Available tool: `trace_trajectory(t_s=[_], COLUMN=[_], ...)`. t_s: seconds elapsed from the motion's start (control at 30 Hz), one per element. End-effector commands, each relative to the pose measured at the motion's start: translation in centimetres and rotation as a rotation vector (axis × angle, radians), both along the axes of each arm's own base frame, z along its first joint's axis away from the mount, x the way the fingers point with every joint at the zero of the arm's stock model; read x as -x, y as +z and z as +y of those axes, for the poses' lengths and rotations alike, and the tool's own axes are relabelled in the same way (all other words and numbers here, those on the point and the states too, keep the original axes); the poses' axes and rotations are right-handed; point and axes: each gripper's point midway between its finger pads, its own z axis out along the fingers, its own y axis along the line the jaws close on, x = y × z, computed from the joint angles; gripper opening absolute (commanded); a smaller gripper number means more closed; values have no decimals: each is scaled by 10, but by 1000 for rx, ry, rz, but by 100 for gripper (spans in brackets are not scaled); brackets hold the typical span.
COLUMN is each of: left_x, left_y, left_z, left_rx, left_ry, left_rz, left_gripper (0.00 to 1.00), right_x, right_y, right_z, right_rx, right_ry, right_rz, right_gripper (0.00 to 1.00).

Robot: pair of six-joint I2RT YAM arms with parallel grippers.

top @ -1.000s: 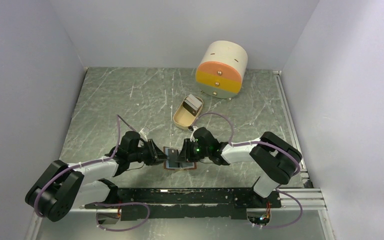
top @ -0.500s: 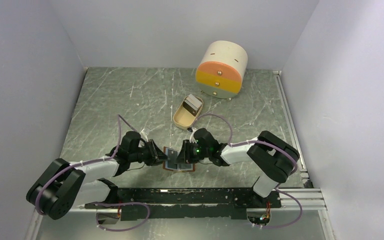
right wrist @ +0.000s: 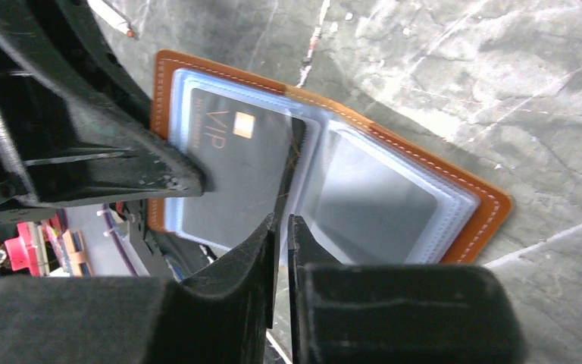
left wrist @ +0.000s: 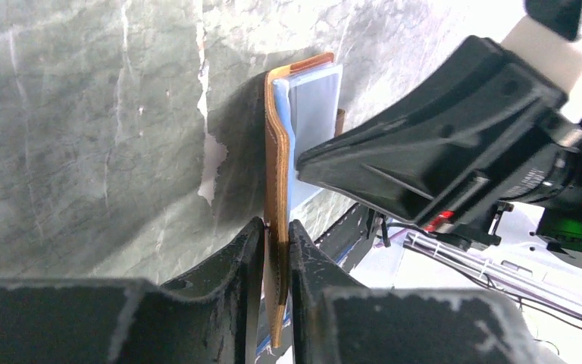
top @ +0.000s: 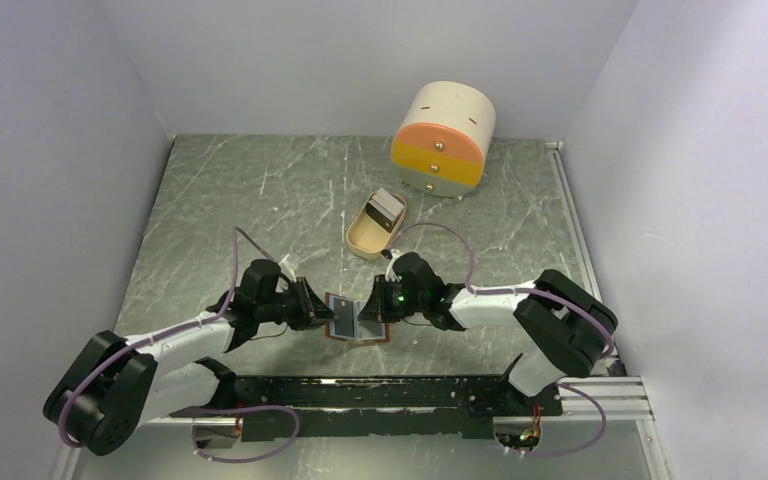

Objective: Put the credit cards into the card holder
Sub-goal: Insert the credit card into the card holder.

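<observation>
Two grippers meet over the near-middle of the grey marbled bench (top: 240, 200), fingertips almost nose to nose.

Left gripper (left wrist: 276, 230): nearly closed, pinching the stitched cover edge of the small tan-brown leather card holder with clear plastic pockets (left wrist: 276, 159). Card holder is open and sits between the two arms, low at the bench.

Right gripper (right wrist: 283, 225): closed to a thin slit with nothing in it, just beside the near edge of a dark grey glossy plastic card marked VIP (right wrist: 231, 178). Card lies over the half of the card holder that the left gripper has hold of. In the right wrist view, one left finger (right wrist: 121, 167) overlaps the card's far side. Can't tell whether the card's leading edge is inside a pocket. The other half shows a clear pocket with pale blue-grey behind it.

Further back: beige oval tray (top: 364, 238) with something flat and silvery at its far end, too small to identify. Round cream-and-orange drawer box (top: 442, 140) stands beyond it, near the back wall.
</observation>
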Motion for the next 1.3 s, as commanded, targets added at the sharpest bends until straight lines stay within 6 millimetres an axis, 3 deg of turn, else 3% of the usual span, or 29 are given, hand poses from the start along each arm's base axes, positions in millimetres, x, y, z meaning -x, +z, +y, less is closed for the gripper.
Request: trace_trajectory(t_s=[0.0, 0.1, 0.33, 0.57, 1.27], left_x=[-7, -7, -7, -6, -3], left_y=[21, 27, 24, 34, 41], left_z=[-6, -8, -11, -16, -18], left_rx=[17, 43, 51, 102, 147], left_ry=[-30, -32, -45, -64, -72], left_rz=[-64, -79, -75, -106, -148], left_gripper=[23, 25, 10, 23, 26], right_x=[-4, -5, -1, -1, 0], right_y=[-13, -18, -23, -24, -24], right_z=[1, 1, 0, 0, 1], right_rx=[28, 28, 23, 22, 17], right_ry=[5, 2, 3, 4, 3], right_rz=[-1, 6, 19, 21, 27], right_gripper=[9, 9, 9, 9, 9])
